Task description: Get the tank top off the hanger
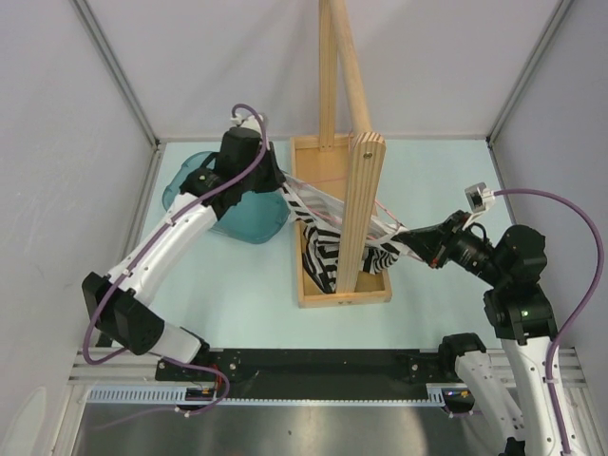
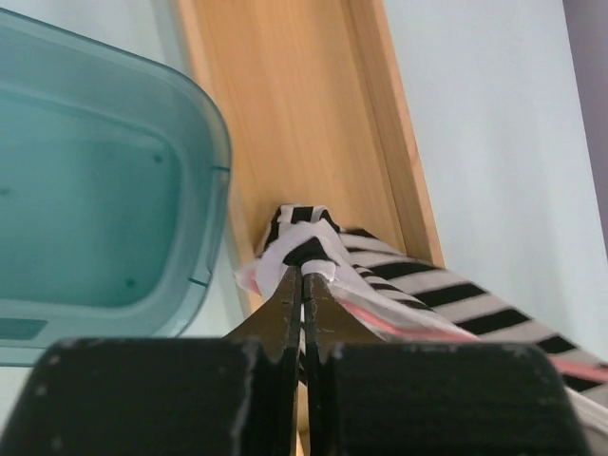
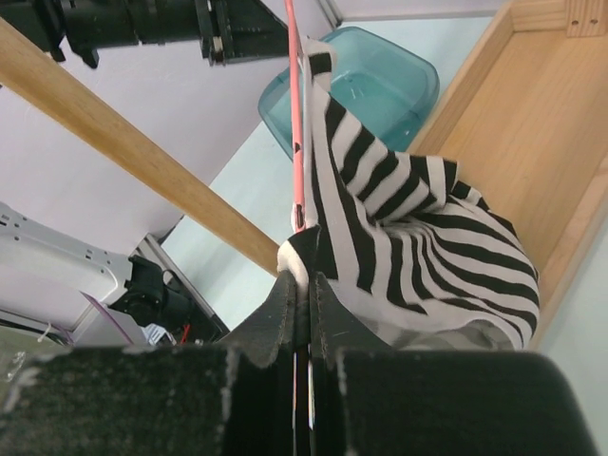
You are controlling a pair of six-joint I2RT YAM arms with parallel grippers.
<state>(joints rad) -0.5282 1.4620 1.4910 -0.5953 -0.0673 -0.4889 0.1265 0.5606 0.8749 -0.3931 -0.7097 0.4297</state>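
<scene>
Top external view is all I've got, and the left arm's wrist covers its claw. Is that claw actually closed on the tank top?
Observer: Yes. In the left wrist view the left claw is shut on a white-edged fold of the tank top.
Operator: And the right claw, is it on fabric or on wire?
Observer: The right wrist view shows the right claw shut on the tank top's edge, exactly where the pink hanger wire runs down to its tips. I can't tell whether the wire is pinched too.
</scene>
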